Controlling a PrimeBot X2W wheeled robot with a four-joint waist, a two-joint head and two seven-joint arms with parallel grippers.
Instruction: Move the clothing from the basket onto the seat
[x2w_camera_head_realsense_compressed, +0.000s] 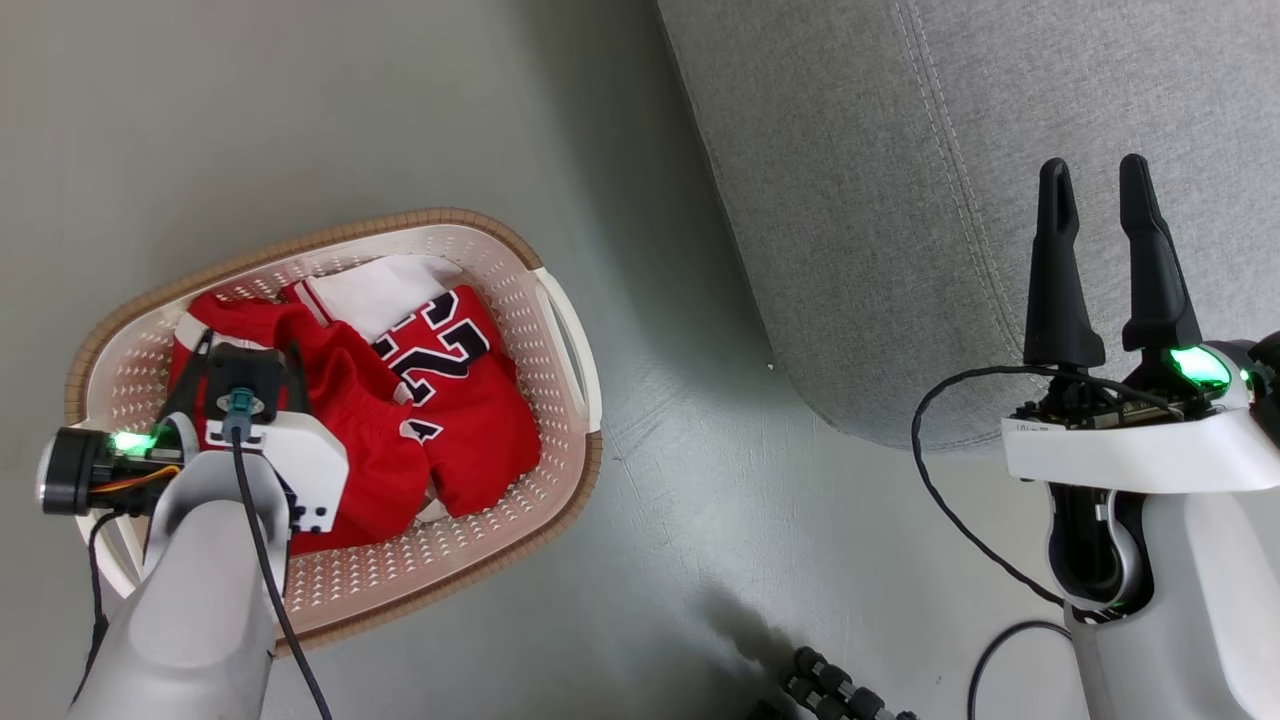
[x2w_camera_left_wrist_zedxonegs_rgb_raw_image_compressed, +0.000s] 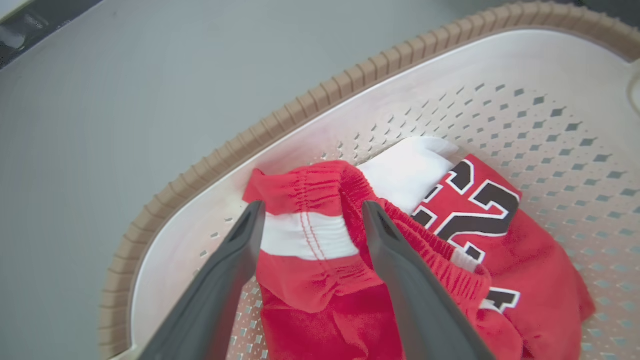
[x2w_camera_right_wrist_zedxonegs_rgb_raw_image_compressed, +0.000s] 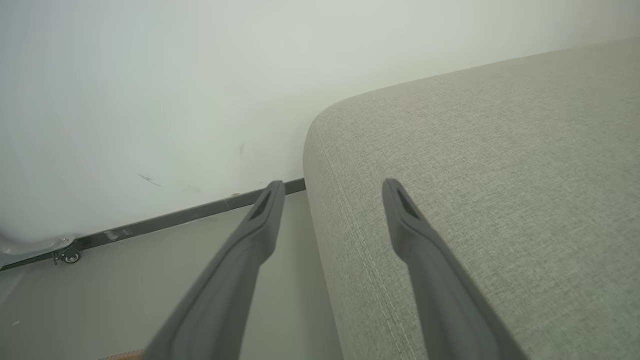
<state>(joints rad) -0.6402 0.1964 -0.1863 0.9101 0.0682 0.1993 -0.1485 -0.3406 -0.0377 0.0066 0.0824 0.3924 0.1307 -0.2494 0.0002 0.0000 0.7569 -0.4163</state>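
Red clothing lies btwn tips of spread L pincer, in basket; R pincer spread too.

My head camera looked steeply down from well above, with the floor across the middle, the basket lower left and the sofa upper right. My left wrist camera sat close over the basket, facing along the left gripper onto the clothing and the rim beyond. My right wrist camera looked low, nearly level, along the right gripper past the sofa's near corner to a wall. Head and left wrist views shared basket and clothing; head and right wrist views shared the sofa's edge.
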